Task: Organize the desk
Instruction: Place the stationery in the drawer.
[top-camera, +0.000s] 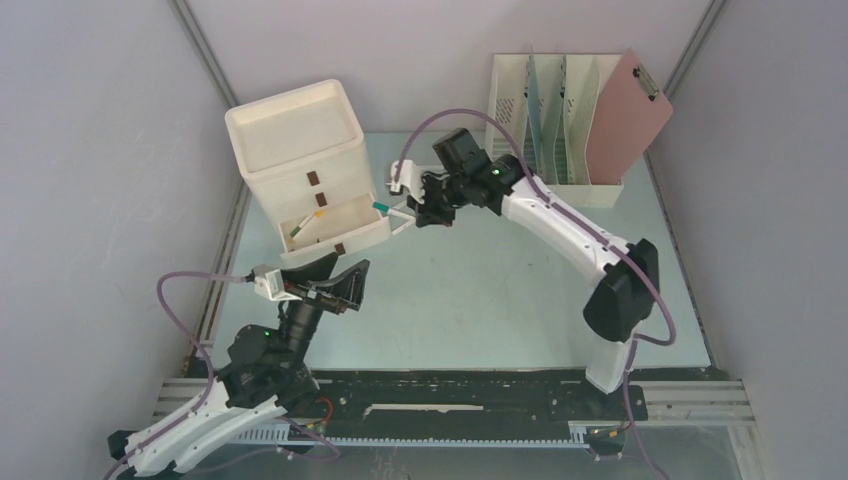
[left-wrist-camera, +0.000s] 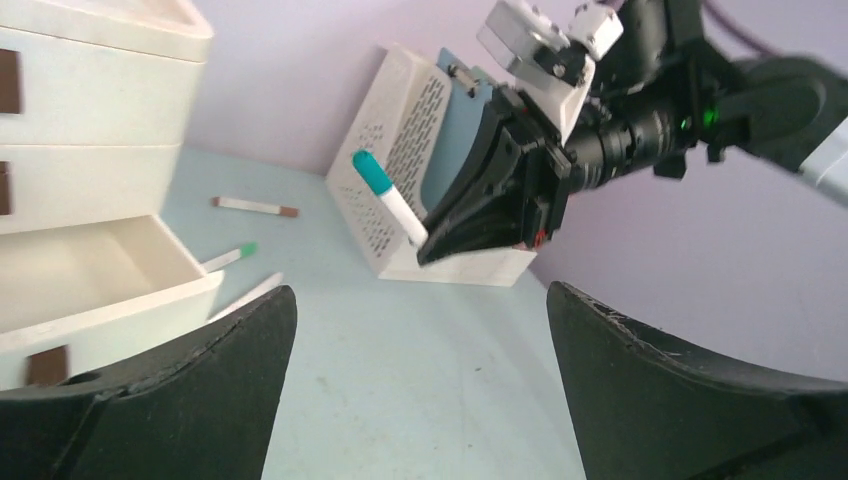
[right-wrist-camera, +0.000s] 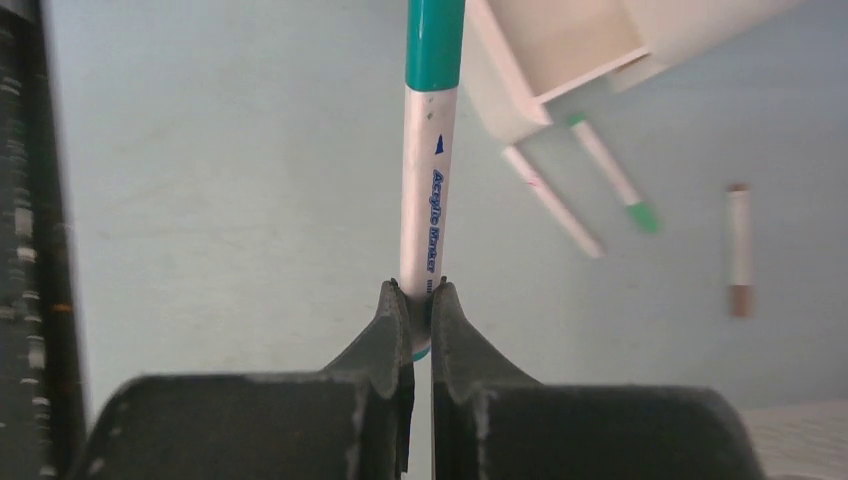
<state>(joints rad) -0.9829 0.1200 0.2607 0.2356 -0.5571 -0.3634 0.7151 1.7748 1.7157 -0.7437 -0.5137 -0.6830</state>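
The pale mint-green desk (top-camera: 480, 290) carries a cream drawer unit (top-camera: 295, 150) whose bottom drawer (top-camera: 340, 228) is open with markers in it. My right gripper (top-camera: 408, 212) is shut on a white marker with a teal cap (right-wrist-camera: 428, 190), held above the desk beside the open drawer's right corner. It also shows in the left wrist view (left-wrist-camera: 388, 198). My left gripper (left-wrist-camera: 420, 330) is open and empty, high over the desk in front of the drawer unit. Three loose markers lie by the drawer: green-tipped (right-wrist-camera: 612, 175), plain white (right-wrist-camera: 552, 200), brown-tipped (right-wrist-camera: 738, 250).
A cream slotted file rack (top-camera: 545, 120) stands at the back right with a pink clipboard (top-camera: 628, 115) leaning in it. Grey walls close in on both sides. A black slotted rail (top-camera: 450, 385) runs along the front edge.
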